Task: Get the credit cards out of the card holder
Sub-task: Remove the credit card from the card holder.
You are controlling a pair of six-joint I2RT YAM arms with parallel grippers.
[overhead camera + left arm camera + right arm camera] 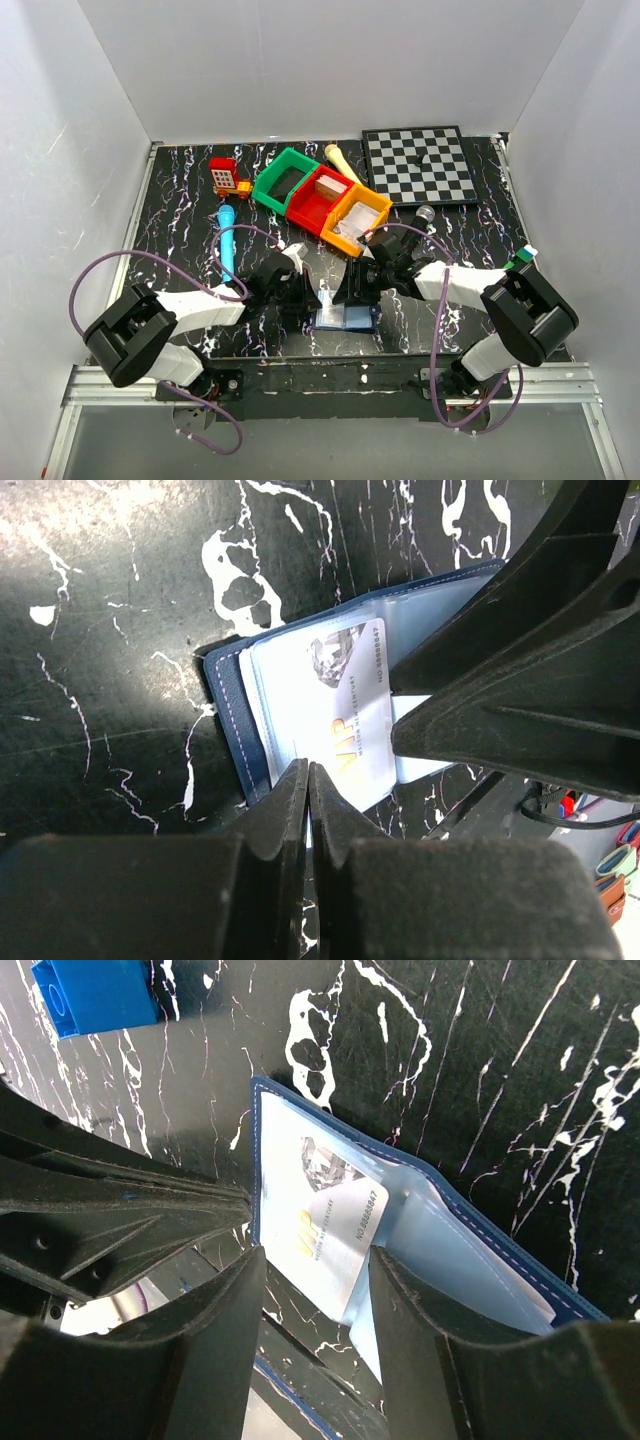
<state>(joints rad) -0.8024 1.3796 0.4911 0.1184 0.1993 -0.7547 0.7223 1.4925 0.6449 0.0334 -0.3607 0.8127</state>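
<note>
The card holder [345,318] lies open on the black marbled table between both arms, its navy edge [225,700] and pale blue inner panels [470,1250] facing up. A silver credit card [320,1210] marked VIP sticks partway out of the left panel's pocket [340,710]. My left gripper [308,772] is shut, its tips down at the left panel's edge [300,295]. My right gripper [315,1260] is open with one finger on either side of the card's free end [352,290]. Whether its fingers touch the card I cannot tell.
Further back stand a green bin [283,180], a red bin [315,200] and an orange bin [357,220]. There is a chessboard [420,165] at the back right and a blue microphone [228,240] to the left.
</note>
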